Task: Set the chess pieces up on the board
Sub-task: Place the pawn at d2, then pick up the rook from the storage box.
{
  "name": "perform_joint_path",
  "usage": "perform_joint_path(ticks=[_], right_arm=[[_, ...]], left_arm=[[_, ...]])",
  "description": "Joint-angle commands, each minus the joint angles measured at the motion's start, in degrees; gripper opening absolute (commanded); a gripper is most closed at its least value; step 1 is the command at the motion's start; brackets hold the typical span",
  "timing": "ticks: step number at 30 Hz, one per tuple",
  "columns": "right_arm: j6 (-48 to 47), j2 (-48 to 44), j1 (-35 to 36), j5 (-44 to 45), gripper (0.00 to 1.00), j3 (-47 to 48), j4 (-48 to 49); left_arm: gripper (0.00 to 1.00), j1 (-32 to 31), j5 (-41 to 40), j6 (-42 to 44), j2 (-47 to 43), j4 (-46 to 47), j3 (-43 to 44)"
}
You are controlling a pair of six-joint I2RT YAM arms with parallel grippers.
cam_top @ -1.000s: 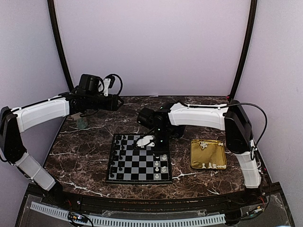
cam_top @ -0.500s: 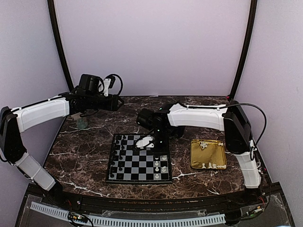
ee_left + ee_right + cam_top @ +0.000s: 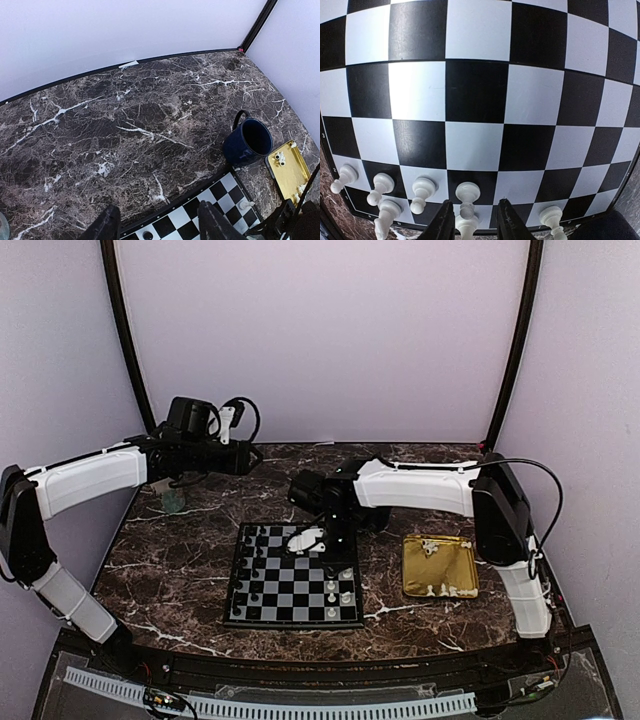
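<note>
**Top external:** The board [image 3: 285, 596] lies at the middle of the dark marble worktop [image 3: 180, 550]. Black pieces [image 3: 245, 570] line its left edge, and a few cream-white chess pieces [image 3: 346, 594] stand near its right edge. The right arm reaches in from the right, its right end effector [image 3: 318, 540] low over the board's far right part; this view does not show how its jaws stand. A gold tray [image 3: 412, 575] just right of the board holds more white pieces. The left end effector [image 3: 252, 455] hangs above the worktop's far left area, well apart from the board.

**Left wrist:** The left end effector [image 3: 157, 225] is open, with its two dark fingers [image 3: 107, 226] spread and nothing between them. Past them lie bare marble and a corner of the board [image 3: 225, 192] with one white piece [image 3: 244, 204] on it. A blue mug [image 3: 248, 142] stands just beyond that corner, with the gold tray [image 3: 290, 172] to its right.

**Right wrist:** The right end effector [image 3: 472, 222] points down at the board's [image 3: 475, 90] edge rows. Its fingers [image 3: 442, 222] are parted on either side of a white piece [image 3: 466, 226] that stands on the second row in from the edge. A gap shows between that piece and one finger. Other chess pieces [image 3: 422, 190] stand in a line along the same row, and another white piece stands behind the one between the fingers, on the outermost row.
</note>
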Motion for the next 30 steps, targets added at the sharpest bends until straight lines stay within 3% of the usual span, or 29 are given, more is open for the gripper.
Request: perform_joint_path(ticks=[1,7,14,20,25,30], right_arm=[[0.4,-4.6,0.1,2.0,0.32,0.2,0.7],[1.6,-12.2,-4.4,2.1,0.33,-3.1,-0.3],[3.7,-25.6,-15.0,0.0,0.32,-20.5,4.4],[5.0,-36.2,-23.6,-1.5,0.32,-37.8,8.2],[5.1,-40.9,-25.2,-2.5,0.32,-48.7,7.3],[5.5,-41.3,-25.6,-1.7,0.31,-51.2,6.2]], left_arm=[[0.55,0.1,1.0,0.8,0.1,-1.0,1.1],[0.55,0.1,5.1,1.1,1.4,-1.5,1.8],[0.47,-2.0,13.2,2.3,5.0,-2.1,3.2],[0.45,-9.6,11.7,7.0,7.7,-2.9,3.8],[0.46,-14.1,11.3,10.1,11.2,-4.5,5.4],[0.46,-14.7,10.8,10.1,12.1,-4.7,5.8]])
